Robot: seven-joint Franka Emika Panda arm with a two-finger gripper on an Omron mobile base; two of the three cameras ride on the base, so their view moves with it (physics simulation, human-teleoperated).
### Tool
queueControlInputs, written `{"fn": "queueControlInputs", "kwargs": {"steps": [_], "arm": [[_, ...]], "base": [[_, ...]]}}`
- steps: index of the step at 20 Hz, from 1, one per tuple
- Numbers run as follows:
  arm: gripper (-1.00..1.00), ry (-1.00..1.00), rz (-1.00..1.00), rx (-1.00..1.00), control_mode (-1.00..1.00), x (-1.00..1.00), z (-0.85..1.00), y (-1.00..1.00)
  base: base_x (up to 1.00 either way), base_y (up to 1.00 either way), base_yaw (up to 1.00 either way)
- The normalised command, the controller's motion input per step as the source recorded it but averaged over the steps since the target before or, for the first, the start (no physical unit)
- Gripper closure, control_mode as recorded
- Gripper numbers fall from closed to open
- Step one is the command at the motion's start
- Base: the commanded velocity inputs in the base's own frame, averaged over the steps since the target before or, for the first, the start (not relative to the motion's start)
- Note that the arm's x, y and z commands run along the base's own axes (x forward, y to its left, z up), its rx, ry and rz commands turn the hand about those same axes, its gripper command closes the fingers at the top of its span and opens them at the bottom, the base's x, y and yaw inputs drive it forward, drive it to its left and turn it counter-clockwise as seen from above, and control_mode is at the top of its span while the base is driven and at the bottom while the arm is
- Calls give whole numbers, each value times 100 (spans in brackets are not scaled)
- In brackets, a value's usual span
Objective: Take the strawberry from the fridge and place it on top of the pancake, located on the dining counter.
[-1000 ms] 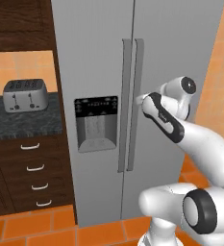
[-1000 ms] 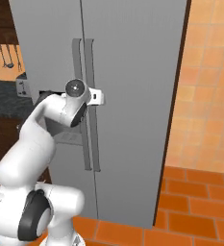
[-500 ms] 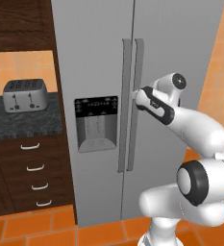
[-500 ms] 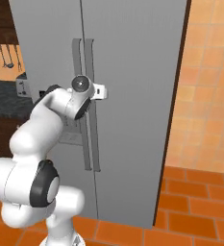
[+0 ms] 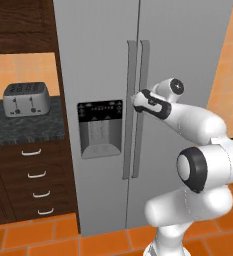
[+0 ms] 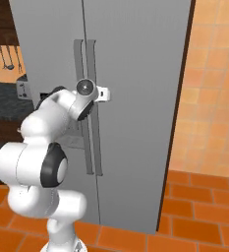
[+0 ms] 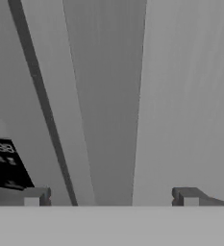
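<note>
Facing the smooth grey steel fridge (image 5: 103, 60), spread fingers (image 7: 34, 196) flanking its long vertical handle (image 7: 108, 105).

Left base view: from behind the arm's left, facing the fridge (image 5: 138, 75) doors, with the toaster (image 5: 24, 97) and dark counter (image 5: 23, 127) at left. Right base view: from behind its right, facing the same doors, tiled wall (image 6: 214, 88) at right. Hand view: very close, along the door handle (image 7: 108, 105).

Even, bright rendered light; soft shadows; hand view grey, blurry (close-up).
</note>
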Motion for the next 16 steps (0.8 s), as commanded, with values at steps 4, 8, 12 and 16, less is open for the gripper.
{"fn": "queueControlInputs", "kwargs": {"steps": [4,8,12,16], "arm": [[-100,0,0,0,-100,54,-15,2],[-100,0,0,0,-100,60,-23,2],[-100,0,0,0,-100,61,-30,0],[100,-1,0,0,-100,62,-45,0]], "base": [[0,0,0],[0,0,0],[0,0,0],[0,0,0]]}}
